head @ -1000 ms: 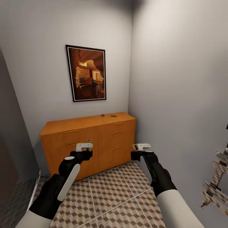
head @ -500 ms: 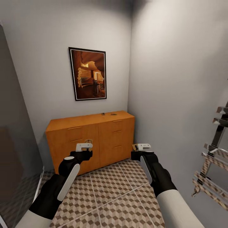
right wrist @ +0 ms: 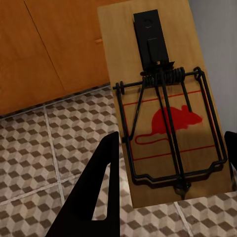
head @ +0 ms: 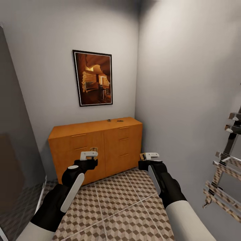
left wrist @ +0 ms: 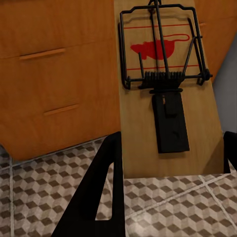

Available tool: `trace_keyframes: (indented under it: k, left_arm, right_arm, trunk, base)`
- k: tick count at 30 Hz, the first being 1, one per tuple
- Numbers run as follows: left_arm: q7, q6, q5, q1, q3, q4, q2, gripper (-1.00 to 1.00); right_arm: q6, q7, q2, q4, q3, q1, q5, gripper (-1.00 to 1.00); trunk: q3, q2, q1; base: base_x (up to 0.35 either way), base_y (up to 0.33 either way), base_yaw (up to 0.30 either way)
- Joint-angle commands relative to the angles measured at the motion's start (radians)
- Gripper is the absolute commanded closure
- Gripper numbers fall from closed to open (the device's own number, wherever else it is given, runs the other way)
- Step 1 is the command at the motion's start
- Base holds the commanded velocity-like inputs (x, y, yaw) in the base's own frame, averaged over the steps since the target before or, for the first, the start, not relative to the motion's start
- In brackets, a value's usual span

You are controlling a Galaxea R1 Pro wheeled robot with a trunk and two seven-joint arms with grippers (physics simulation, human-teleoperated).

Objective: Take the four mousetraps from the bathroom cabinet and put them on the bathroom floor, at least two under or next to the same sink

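My left jaws and right jaws each clamp a mousetrap; next, find the sink.

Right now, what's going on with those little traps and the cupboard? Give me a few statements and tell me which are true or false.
1. Each gripper holds a mousetrap. True: the left gripper and right gripper each carry one.
2. The cabinet has its doors wide open. False: doors and drawers are shut.
3. Small items lie on the cabinet top. True, too small to identify.
4. A mousetrap lies on the bathroom floor. False: the visible tiles are bare.
5. A mirror hangs above the cabinet. False: it is a framed picture.
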Motion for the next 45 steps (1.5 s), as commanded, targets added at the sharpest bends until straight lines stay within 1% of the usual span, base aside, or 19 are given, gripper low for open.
trace_keyframes:
  k: [1,6,45]
  left_arm:
    - [0.011,0.002,0.009,-0.001,-0.003,-0.001,0.001,1.0]
    - [0.011,0.004,0.01,-0.001,-0.004,-0.001,0.0,1.0]
    - [0.011,0.004,0.008,-0.001,-0.006,-0.001,-0.002,1.0]
  right_arm:
    - [0.005,-0.005,0.0,-0.001,0.002,-0.001,-0.003,1.0]
    - [0.004,-0.005,0.0,-0.001,0.002,-0.001,-0.004,1.0]
    - [0.006,-0.002,-0.002,-0.001,0.002,-0.001,0.0,1.0]
  trunk:
    - [-0.001,-0.001,0.0]
    - [-0.001,-0.001,0.0]
    - [-0.001,-0.001,0.0]
  base:
    - [0.0,0.0,0.064]
    - [-0.134,0.0,0.02]
    - [-0.343,0.0,0.0]
